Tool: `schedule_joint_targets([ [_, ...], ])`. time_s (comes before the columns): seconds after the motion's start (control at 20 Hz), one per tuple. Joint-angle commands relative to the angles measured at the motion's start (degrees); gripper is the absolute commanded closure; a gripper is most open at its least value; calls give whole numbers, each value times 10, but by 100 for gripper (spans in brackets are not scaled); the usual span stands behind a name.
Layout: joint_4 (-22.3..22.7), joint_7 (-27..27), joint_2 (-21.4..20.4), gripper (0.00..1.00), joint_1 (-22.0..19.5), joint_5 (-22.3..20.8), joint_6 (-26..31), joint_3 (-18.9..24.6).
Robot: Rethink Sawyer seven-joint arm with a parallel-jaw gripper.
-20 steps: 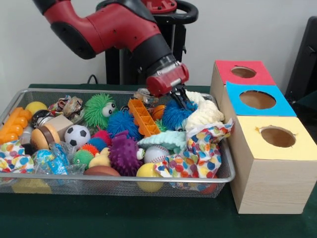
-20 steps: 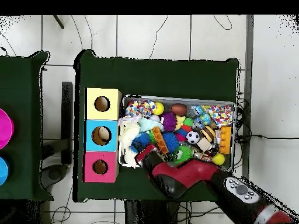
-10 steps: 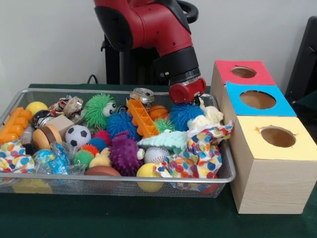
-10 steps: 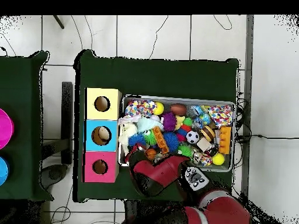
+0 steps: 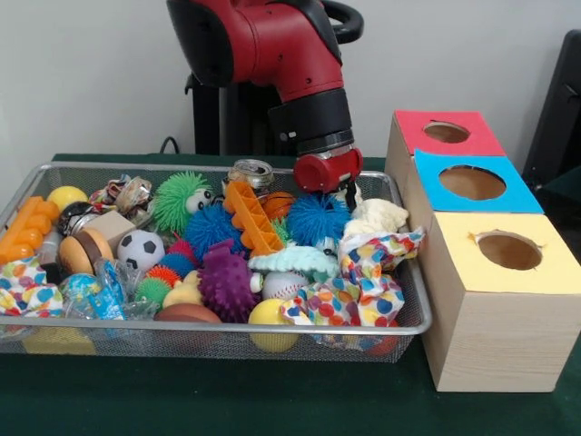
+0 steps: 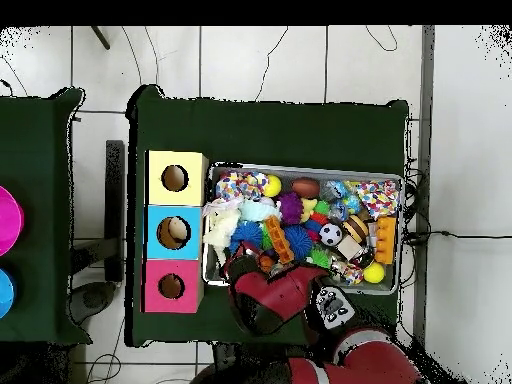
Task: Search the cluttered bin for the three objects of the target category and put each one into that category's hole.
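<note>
My gripper [image 5: 341, 188] hangs low over the far right part of the wire bin [image 5: 227, 325], just above a cream fluffy cloth [image 5: 377, 218] and beside a blue spiky ball [image 5: 318, 218]. The red wrist cap hides part of it, so whether it holds anything is unclear. In the overhead view the gripper [image 6: 240, 268] sits at the bin's corner nearest the pink box. Three wooden boxes stand beside the bin, with holes in red [image 5: 446, 133], blue [image 5: 472, 183] and yellow [image 5: 509, 251] tops. From overhead, something cream shows inside the blue hole [image 6: 176, 232].
The bin is packed: soccer ball [image 5: 142, 247], baseball [image 5: 286, 283], purple spiky ball [image 5: 227, 283], green fuzzy toy [image 5: 177, 202], orange ridged tray [image 5: 254, 216], crushed can [image 5: 250, 172], mint cloth [image 5: 295, 262], dotted cloth [image 5: 363, 291] draped over the right rim.
The arm swung from the left to stand upright behind the bin. The gripper went a little lower beside the blue spiky ball and cream cloth; the cloth settled lower.
</note>
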Motion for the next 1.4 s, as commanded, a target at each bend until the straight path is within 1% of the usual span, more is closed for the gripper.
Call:
schedule_joint_targets([
  [0.05, -86, 57, 33, 0, -30, 14, 88, -60],
  [0.15, -79, 57, 22, 0, -50, 10, 118, -34],
  [0.25, -53, 32, -4, 0, -110, 13, 201, 39],
  [0.35, -33, 19, -18, 0, -152, 31, 244, 94],
  [0.4, -22, 21, -22, 0, -174, 42, 256, 123],
  [0.55, 25, 32, -25, 0, -268, 74, 282, 242],
  [0.6, 40, 31, -24, 0, -301, 86, 290, 283],
  [0.7, 64, 17, -21, 0, -355, 116, 311, 351],
  [0.8, 72, 10, -22, 0, -383, 137, 323, 387],
  [0.85, 72, 5, -31, 0, -391, 152, 335, 400],
  [1.0, 59, 2, -36, 0, -376, 158, 347, 387],
  [1.1, 45, 9, -45, 0, -362, 156, 347, 370],
  [1.25, 32, 16, -55, 0, -350, 154, 347, 357],
  [1.3, 26, 19, -60, 0, -343, 150, 344, 347],
  [1.4, 11, 28, -69, 0, -322, 135, 335, 314],
])
